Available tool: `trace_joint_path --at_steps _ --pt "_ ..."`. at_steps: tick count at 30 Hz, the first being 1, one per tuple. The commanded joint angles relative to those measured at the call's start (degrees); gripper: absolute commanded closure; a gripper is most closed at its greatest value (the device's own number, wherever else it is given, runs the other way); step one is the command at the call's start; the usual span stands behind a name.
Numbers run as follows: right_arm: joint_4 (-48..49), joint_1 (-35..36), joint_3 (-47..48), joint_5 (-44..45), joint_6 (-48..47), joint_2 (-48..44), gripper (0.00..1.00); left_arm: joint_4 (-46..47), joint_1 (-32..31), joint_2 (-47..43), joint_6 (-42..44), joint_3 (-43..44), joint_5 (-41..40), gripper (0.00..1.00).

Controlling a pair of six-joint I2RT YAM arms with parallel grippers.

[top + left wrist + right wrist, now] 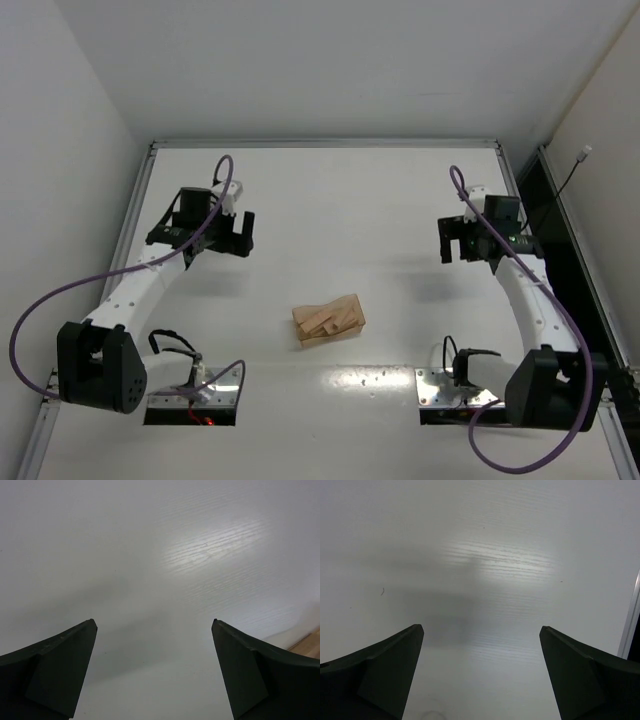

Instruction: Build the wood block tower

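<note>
At the left of the surface [330,190], the left claw [232,236] hangs with jaws wide, holding nothing. At centre, the wood blocks [325,322] lie jumbled inside an open brown cardboard box [356,308]. No tower stands yet, so all stacking is still to do. The block count cannot be made out. At the right, the right claw [457,243] is likewise wide and empty.
</note>
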Motion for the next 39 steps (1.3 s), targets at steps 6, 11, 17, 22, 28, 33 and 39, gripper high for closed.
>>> trace_joint_path --at_steps 6,11,17,22,28,33,39 --pt "1.47 -1.31 -0.7 -4.57 0.32 -2.39 0.0 -4.85 -12.11 -2.94 12.41 5.48 15.52 0.04" --pt "1.47 -2.63 -0.7 -7.29 0.32 -1.77 0.0 -14.33 -23.2 0.05 14.62 10.24 17.9 0.09" --pt "1.47 -3.78 -0.7 -8.96 0.32 -1.25 0.01 -17.07 -34.45 0.57 14.62 8.66 16.5 0.15" --pt "0.94 -5.44 -0.17 -10.01 -0.21 -0.72 0.01 -15.67 -44.02 1.71 14.09 3.3 12.98 0.15" --pt "0.94 -6.49 -0.17 -10.55 -0.21 0.34 0.01 -11.89 -49.4 4.35 12.07 1.63 9.55 0.16" --pt "0.94 -6.5 -0.17 -11.16 -0.21 0.86 0.02 -8.03 -52.04 7.25 10.76 1.62 7.0 0.17" --pt "0.94 -6.5 0.35 -11.16 -0.21 1.39 0.02 -4.69 -53.18 11.2 8.47 2.15 4.37 0.18"
